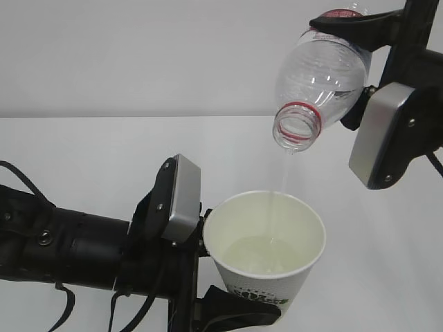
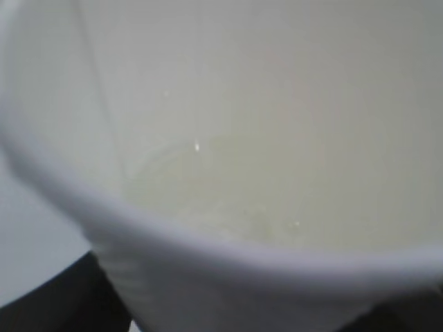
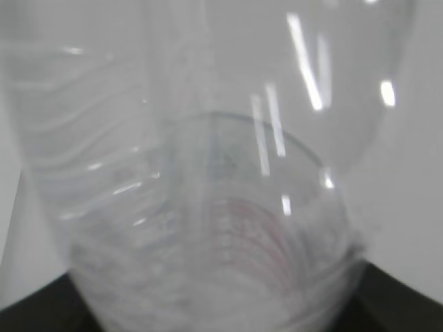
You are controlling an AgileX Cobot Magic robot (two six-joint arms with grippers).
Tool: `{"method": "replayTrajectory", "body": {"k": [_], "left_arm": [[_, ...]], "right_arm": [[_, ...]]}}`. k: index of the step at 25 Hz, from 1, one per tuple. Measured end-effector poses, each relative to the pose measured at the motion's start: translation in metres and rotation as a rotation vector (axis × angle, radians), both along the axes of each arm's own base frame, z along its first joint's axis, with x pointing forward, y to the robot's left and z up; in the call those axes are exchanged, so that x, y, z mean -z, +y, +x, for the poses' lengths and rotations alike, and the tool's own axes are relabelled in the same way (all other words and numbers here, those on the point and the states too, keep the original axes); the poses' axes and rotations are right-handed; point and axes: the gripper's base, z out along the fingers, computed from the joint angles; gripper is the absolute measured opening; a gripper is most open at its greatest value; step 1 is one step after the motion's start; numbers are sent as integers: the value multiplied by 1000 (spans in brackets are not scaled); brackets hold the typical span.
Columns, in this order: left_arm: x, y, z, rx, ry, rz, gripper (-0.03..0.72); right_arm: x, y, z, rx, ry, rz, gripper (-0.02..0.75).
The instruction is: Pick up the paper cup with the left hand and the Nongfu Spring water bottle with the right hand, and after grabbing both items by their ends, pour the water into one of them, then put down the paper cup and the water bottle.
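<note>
Exterior view: the right hand (image 1: pixel 360 52) holds the water bottle (image 1: pixel 320 79) at upper right, above the tabletop (image 1: pixel 104 159). The bottle is tipped steeply, open mouth with red neck ring pointing down and to the left. The jaws stand partly open and clamp the bottle body near its upper end; one black finger (image 1: pixel 353 28) lies across the bottle's top side. A silver-grey wrist box (image 1: pixel 381 135) sits just right of the bottle.

A thin stream of water (image 1: pixel 284 180) falls from the bottle mouth into the paper cup (image 1: pixel 266 256) directly below. The mouth and the cup rim are apart. A shallow pool lies in the cup's cream interior.

The left hand (image 1: pixel 228 304) holds the cup at lower centre, clear of the tabletop, leaning slightly. Its jaws stand fairly wide and grip the cup's lower wall, near the dark green logo.

Left wrist view: the cup interior (image 2: pixel 277 138) fills the frame, with the water pool (image 2: pixel 228 194) at the bottom.

Right wrist view: the ribbed clear bottle wall (image 3: pixel 208 194) fills the frame, blurred.
</note>
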Motion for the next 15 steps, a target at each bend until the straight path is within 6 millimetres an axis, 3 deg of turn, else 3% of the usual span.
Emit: {"method": "replayTrajectory", "body": {"k": [15], "left_arm": [[-1, 0, 0, 1, 4, -16, 531]], "right_arm": [[-2, 1, -1, -8, -13, 17, 464]]}}
